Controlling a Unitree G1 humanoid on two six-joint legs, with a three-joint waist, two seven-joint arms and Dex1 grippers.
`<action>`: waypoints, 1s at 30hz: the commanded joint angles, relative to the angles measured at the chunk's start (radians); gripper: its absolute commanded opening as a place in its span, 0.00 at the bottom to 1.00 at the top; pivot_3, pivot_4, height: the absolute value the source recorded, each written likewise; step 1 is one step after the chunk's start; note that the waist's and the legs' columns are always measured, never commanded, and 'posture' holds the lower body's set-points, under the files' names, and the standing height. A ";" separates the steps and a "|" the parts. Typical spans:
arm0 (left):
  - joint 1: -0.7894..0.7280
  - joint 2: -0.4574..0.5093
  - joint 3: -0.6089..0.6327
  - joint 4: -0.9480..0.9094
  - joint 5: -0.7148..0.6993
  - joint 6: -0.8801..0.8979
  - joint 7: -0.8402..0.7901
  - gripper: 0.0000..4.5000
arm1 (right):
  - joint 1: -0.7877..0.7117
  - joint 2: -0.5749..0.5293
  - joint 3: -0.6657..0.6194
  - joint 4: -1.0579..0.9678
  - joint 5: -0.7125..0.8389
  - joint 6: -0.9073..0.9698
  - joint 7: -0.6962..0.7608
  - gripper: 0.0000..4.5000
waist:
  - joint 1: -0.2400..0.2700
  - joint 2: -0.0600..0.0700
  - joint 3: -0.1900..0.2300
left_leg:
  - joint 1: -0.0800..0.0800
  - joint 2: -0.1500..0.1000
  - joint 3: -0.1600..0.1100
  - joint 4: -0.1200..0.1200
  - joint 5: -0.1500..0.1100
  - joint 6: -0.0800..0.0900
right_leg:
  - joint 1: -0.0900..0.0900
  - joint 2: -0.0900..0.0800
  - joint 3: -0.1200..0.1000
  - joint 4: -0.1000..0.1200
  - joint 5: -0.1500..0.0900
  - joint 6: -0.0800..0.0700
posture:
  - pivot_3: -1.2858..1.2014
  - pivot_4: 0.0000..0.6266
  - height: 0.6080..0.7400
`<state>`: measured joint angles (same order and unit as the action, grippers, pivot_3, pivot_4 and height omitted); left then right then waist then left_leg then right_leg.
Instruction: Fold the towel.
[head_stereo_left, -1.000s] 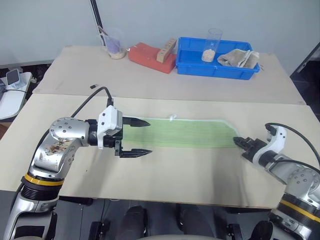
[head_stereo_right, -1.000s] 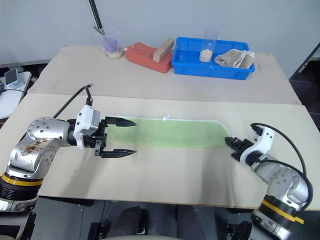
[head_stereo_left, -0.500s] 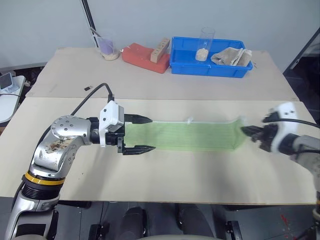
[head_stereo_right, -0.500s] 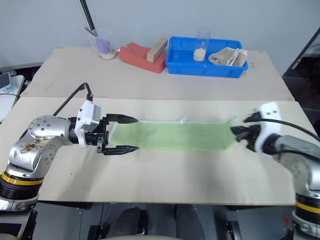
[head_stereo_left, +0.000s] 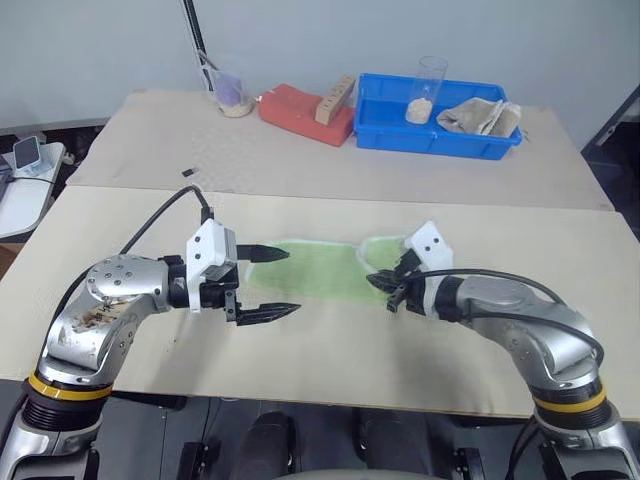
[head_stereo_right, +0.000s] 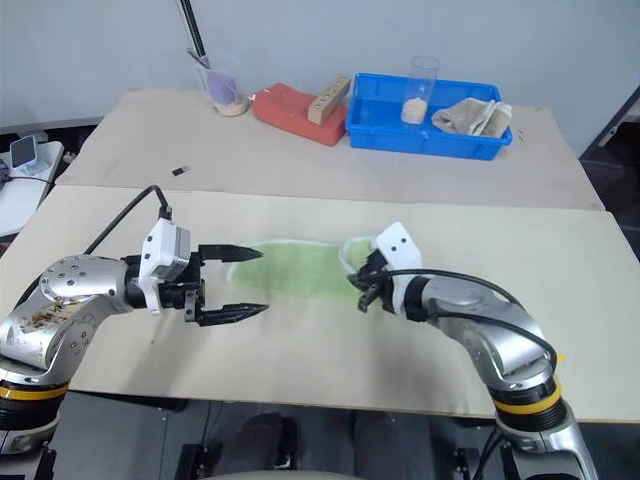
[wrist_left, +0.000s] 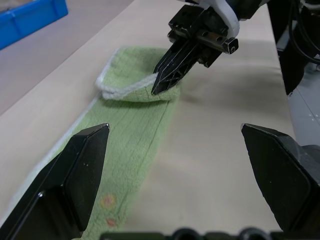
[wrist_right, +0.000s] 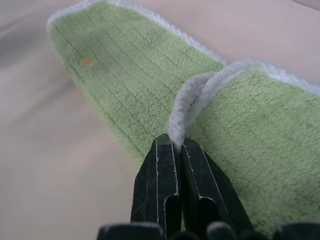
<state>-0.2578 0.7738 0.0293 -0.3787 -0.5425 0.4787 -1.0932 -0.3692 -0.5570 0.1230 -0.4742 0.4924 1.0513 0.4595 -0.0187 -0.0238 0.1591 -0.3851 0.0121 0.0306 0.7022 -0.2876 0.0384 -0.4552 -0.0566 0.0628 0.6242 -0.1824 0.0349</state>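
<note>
— What moved?
— Since a second ago, the right gripper (head_stereo_left: 384, 287) has pulled its end of the towel (head_stereo_left: 315, 268) leftward, over the rest.
— And on the left?
— The left gripper (head_stereo_left: 272, 282) hovers at the towel's left end, fingers wide. The right pinches the white edge.

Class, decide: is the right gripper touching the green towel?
Touching. The right wrist view shows the right gripper shut on the towel, its white edging pinched between the black fingers.
</note>
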 joint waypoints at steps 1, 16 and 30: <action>0.011 -0.003 0.040 -0.008 0.007 -0.025 0.035 1.00 | -0.030 0.018 -0.011 0.006 -0.002 -0.028 0.009 0.00 | 0.001 0.000 0.000 | 0.000 0.000 0.000 0.000 0.000 0.000 | 0.000 0.000 0.000 0.000 0.000 0.000 | 0.52 0.24 0.80; 0.260 -0.150 0.200 -0.179 -0.024 0.079 0.400 1.00 | -0.127 0.014 0.056 0.035 -0.048 -0.158 0.140 0.99 | -0.002 0.000 0.000 | 0.001 0.001 0.000 -0.001 0.000 0.000 | -0.001 0.000 0.000 0.000 0.000 -0.001 | 0.52 0.24 0.80; 0.285 -0.632 0.293 -0.256 -0.234 0.490 1.091 1.00 | -0.262 -0.093 0.089 0.163 -0.103 -0.376 0.419 0.99 | 0.006 -0.001 0.000 | 0.002 0.000 -0.003 0.001 0.000 0.000 | 0.002 -0.001 -0.002 0.001 0.001 -0.001 | 0.52 0.24 0.80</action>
<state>0.0489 0.1614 0.3115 -0.6350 -0.7452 0.9336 -0.0657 -0.6102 -0.6409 0.2226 -0.3101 0.3977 0.7143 0.8547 -0.0124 -0.0247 0.1589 -0.3835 0.0117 0.0274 0.7027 -0.2876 0.0383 -0.4531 -0.0579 0.0605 0.6255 -0.1817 0.0340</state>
